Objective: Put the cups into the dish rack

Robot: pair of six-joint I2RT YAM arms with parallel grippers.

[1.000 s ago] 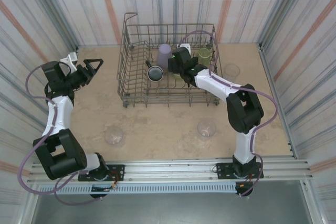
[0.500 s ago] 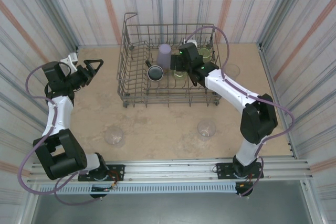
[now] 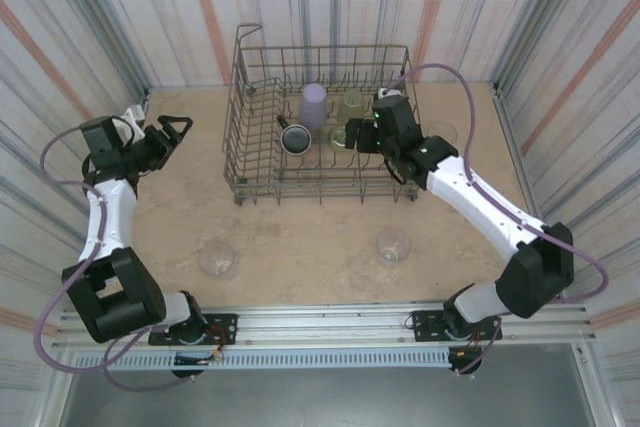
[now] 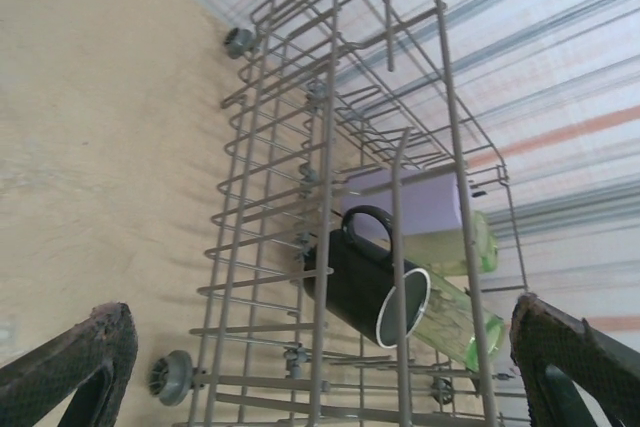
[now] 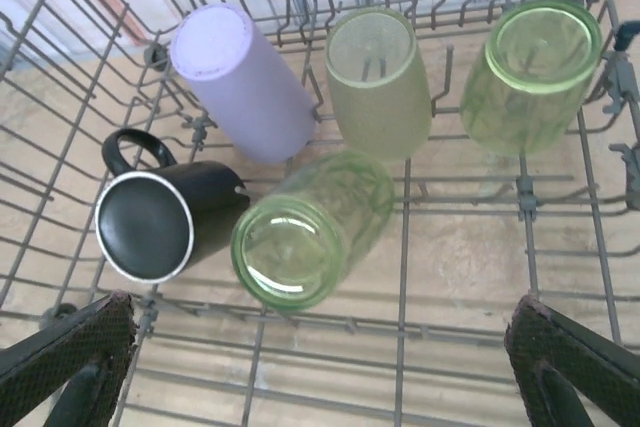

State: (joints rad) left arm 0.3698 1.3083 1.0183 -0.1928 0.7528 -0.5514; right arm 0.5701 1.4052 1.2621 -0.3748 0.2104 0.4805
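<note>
The grey wire dish rack (image 3: 236, 117) stands at the back middle of the table. Inside it are a lavender cup (image 3: 314, 106), yellow-green cups (image 3: 352, 107) (image 3: 342, 137) and a black mug (image 3: 294, 137). My right gripper (image 3: 364, 133) hangs open over the rack's right part, holding nothing. Below it lie the lavender cup (image 5: 240, 82), three yellow-green cups (image 5: 378, 82) (image 5: 530, 72) (image 5: 310, 232) and the mug (image 5: 165, 217). My left gripper (image 3: 172, 131) is open, left of the rack, facing its side (image 4: 335, 97). Clear cups (image 3: 217, 259) (image 3: 394, 245) (image 3: 441, 134) sit on the table.
Striped walls close in the table on three sides. The rack stands on small wheels (image 4: 168, 377). Bare tabletop (image 3: 300, 237) lies between the rack and the arm bases, with the two clear cups near the front.
My right arm has swung to the right, its gripper drawing back from the rack's middle to its right part, still open. The left gripper has barely shifted.
</note>
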